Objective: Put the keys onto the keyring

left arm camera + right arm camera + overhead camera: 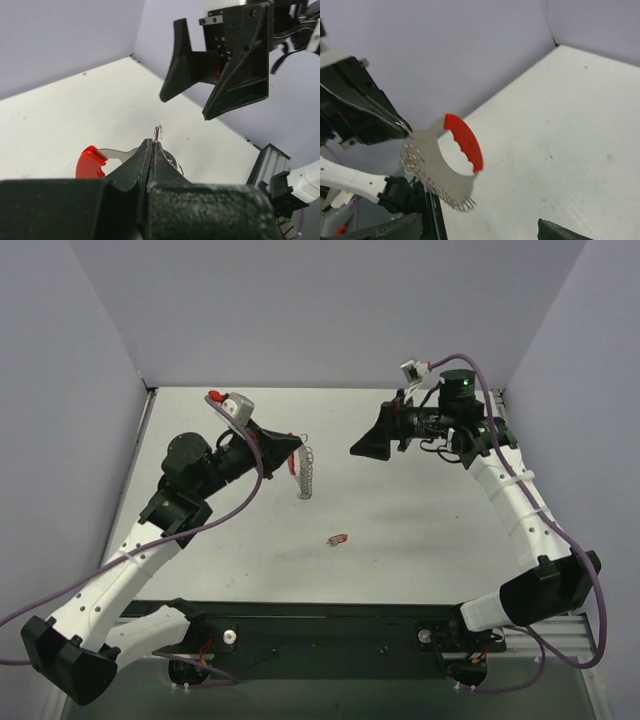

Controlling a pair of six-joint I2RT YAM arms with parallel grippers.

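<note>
Red keyring (465, 141), curved band on silver plate (427, 150), hangs from left fingers (152, 146). Left fingers pinched fully together on plate's top corner, holding it above desk (420, 530). Silver wire loops (445, 192) dangle in lacy row just under left fingertips, below plate. Right fingers (365, 445) spread wide, holding nothing, facing left fingers, apart from keyring. Small red object (338, 538) lies on desk, well apart from both pairs of fingers.

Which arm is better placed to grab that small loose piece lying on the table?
Probably right: the right claw is open and empty, while the left claw is shut on the keyring with the wire loops hanging from it.
</note>
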